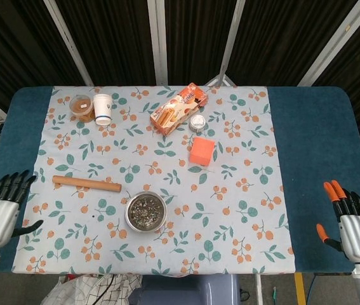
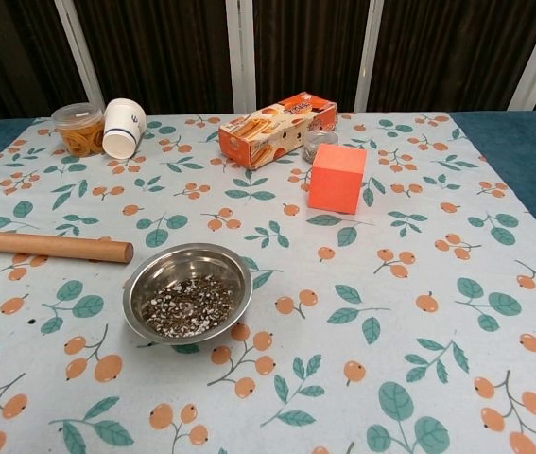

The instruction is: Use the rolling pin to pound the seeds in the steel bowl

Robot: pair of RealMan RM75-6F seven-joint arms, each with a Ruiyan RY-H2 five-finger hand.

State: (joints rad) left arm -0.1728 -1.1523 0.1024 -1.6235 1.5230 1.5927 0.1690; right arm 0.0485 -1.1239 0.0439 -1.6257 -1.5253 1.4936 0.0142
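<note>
The wooden rolling pin lies flat on the patterned cloth, left of the steel bowl; the chest view shows the rolling pin beside the bowl, which holds dark and pale seeds. My left hand hovers off the cloth's left edge over the blue table, fingers spread, holding nothing, well apart from the pin. My right hand hovers open at the far right near the table's front. Neither hand shows in the chest view.
At the back stand a tub of snacks, a white paper cup, an orange biscuit box, a small round tin and an orange cube.
</note>
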